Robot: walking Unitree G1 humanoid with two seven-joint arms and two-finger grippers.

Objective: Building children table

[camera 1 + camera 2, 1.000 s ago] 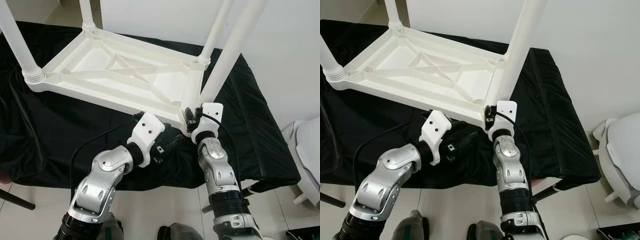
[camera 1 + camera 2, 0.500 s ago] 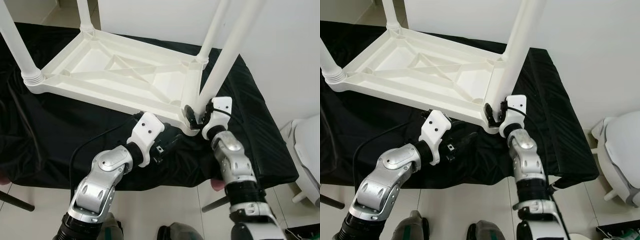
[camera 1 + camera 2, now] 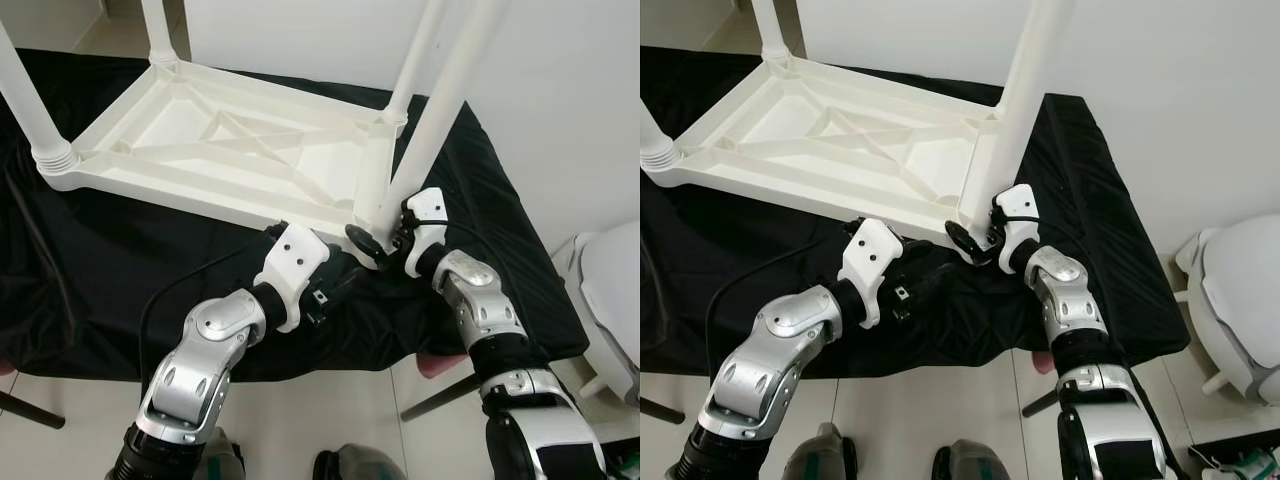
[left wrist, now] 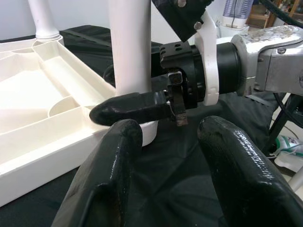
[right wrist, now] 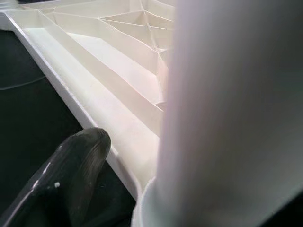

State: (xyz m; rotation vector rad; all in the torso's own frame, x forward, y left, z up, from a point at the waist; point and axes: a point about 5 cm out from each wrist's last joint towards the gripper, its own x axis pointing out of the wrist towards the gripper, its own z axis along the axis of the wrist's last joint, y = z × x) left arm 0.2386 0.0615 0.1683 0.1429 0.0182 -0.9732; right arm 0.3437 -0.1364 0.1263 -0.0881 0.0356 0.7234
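On crinkled black cloth (image 3: 100, 260), the right pincer (image 3: 975, 238) clasps the ribbed table's (image 3: 240, 150) round white leg (image 3: 440, 110).

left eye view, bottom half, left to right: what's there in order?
left gripper → near table leg → right gripper wrist mount → black cloth → white object at the frame edge

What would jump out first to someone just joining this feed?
A white plastic table lies upside down on a black cloth, its legs pointing up. At its near corner the right claw grips the base of the nearest leg, while the left claw hovers open just short of that corner.
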